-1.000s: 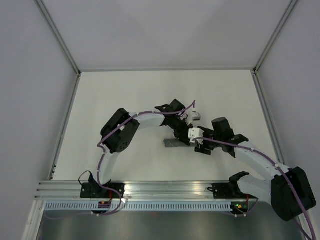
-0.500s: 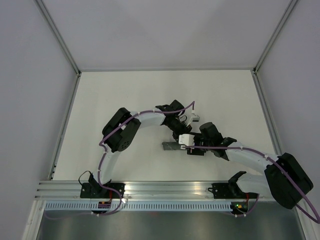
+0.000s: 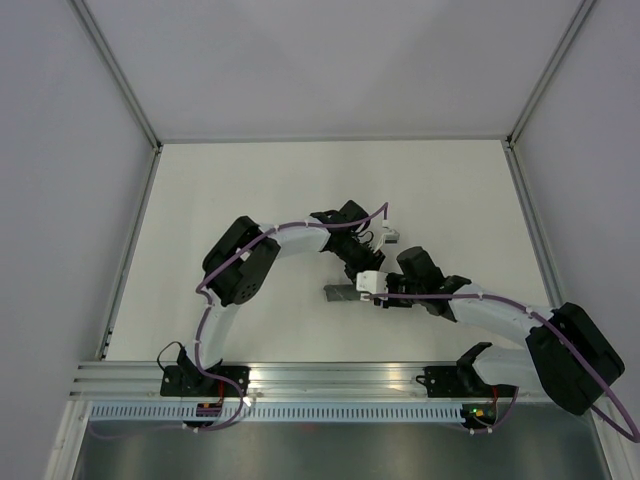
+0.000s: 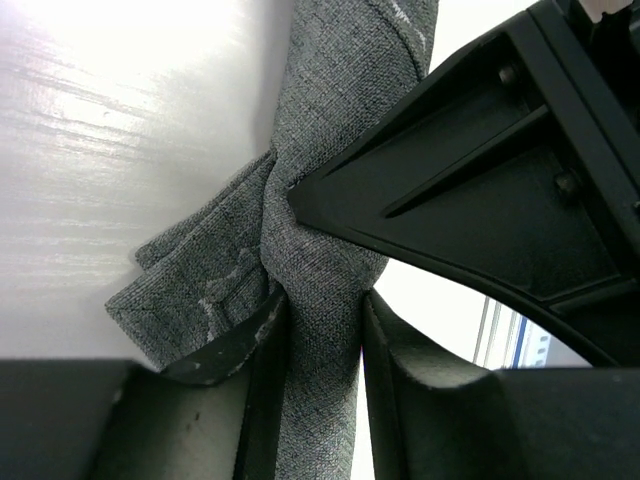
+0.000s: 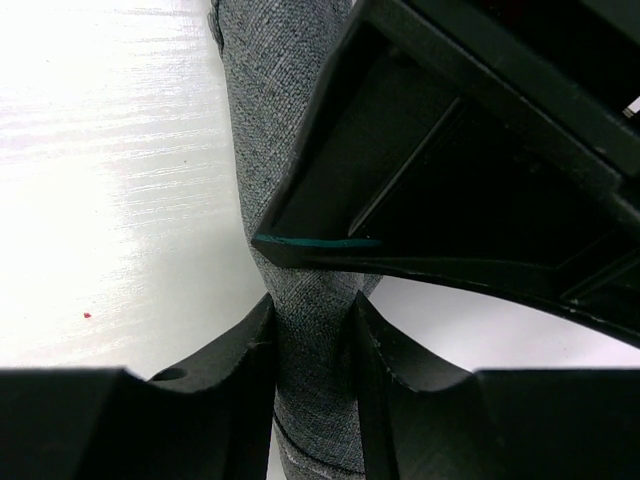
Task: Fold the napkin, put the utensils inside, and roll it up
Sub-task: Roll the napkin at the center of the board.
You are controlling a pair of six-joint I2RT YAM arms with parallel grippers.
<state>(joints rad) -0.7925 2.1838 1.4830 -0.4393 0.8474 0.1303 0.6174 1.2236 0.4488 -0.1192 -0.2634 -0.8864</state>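
Observation:
The napkin (image 3: 338,293) is a dark grey rolled-up bundle on the white table; the top view shows only its left end, sticking out from under the grippers. My left gripper (image 3: 361,266) reaches it from behind. In the left wrist view the roll (image 4: 330,200) runs between that gripper's (image 4: 322,305) fingers, which touch it at their tips, with a loose flap (image 4: 190,290) beside them. My right gripper (image 3: 372,294) comes from the right, and its (image 5: 312,310) fingers press both sides of the roll (image 5: 275,130). The utensils are hidden.
Each wrist view shows the other gripper's black body crossing close over the roll (image 4: 480,180) (image 5: 480,150). A metal frame (image 3: 135,110) borders the white table (image 3: 250,190), and an aluminium rail (image 3: 330,375) runs along the near edge.
My right arm has swung left onto the roll and its jaws have closed round it. My left gripper has stayed in place, with its jaws slightly wider.

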